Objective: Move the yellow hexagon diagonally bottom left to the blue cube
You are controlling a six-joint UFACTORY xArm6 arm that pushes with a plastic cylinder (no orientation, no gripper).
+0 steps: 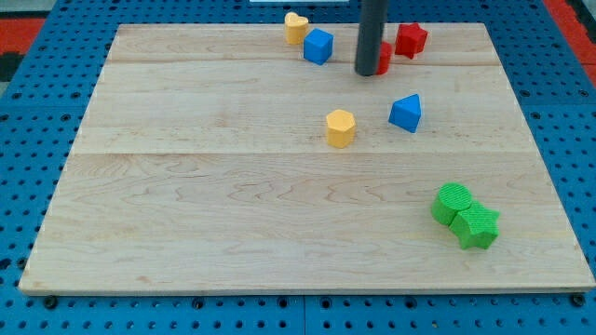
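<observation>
The yellow hexagon (341, 127) sits near the board's middle, slightly toward the view's top. The blue cube (318, 46) stands near the view's top edge, up and a little left of the hexagon. My tip (367, 73) is the lower end of the dark rod, to the right of the blue cube and above the hexagon, apart from both. A small red block (384, 59) shows just behind the rod, mostly hidden by it.
A yellow heart-like block (296, 27) lies left of the blue cube. A red star-like block (411, 39) is at the top right. A blue triangular block (406, 113) lies right of the hexagon. Two green blocks (453, 202) (478, 227) touch at the lower right.
</observation>
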